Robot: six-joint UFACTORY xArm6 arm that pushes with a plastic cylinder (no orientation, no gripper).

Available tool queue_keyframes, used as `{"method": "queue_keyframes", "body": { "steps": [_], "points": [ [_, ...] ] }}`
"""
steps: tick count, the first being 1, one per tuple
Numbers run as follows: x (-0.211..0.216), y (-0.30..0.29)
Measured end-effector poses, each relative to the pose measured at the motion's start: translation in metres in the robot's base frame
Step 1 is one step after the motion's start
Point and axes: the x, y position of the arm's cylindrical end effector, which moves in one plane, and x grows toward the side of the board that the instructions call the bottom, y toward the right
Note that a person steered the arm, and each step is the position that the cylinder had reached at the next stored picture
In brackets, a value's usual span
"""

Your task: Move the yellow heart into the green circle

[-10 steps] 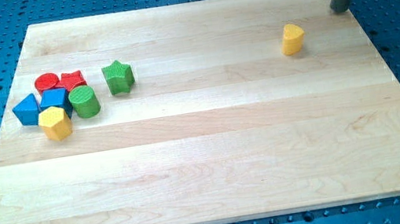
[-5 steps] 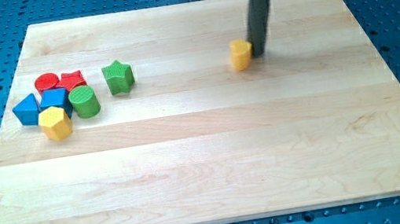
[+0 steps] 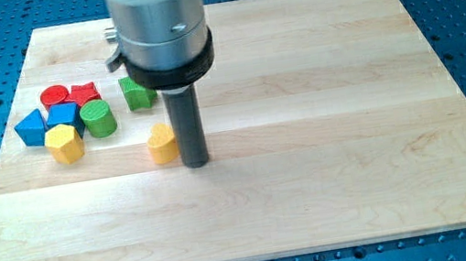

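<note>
Tip pressed against the right side of the yellow heart, short of the green circle.

No jaws are carried, only a bare rod, so nothing is clamped and the heart is merely touched from the view's right. The green circle is seen up and to the left of the tip, well apart from the heart, at the edge of a tight cluster: a yellow block just below-left of it, a blue block, a blue triangle, a red circle and a red star. A green star is partly hidden by the arm. Contact is judged off-centre, so the heart could be spun or slipped past the rod. A push kept level would be carried below the circle into the yellow block, and the cluster scattered.
</note>
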Motion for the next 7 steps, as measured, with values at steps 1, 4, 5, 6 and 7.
{"method": "queue_keyframes", "body": {
  "steps": [1,4,5,6,7],
  "points": [
    [0.0,-0.034],
    [0.008,0.007],
    [-0.03,-0.032],
    [-0.048,-0.091],
    [-0.038,-0.08]
  ]
}}
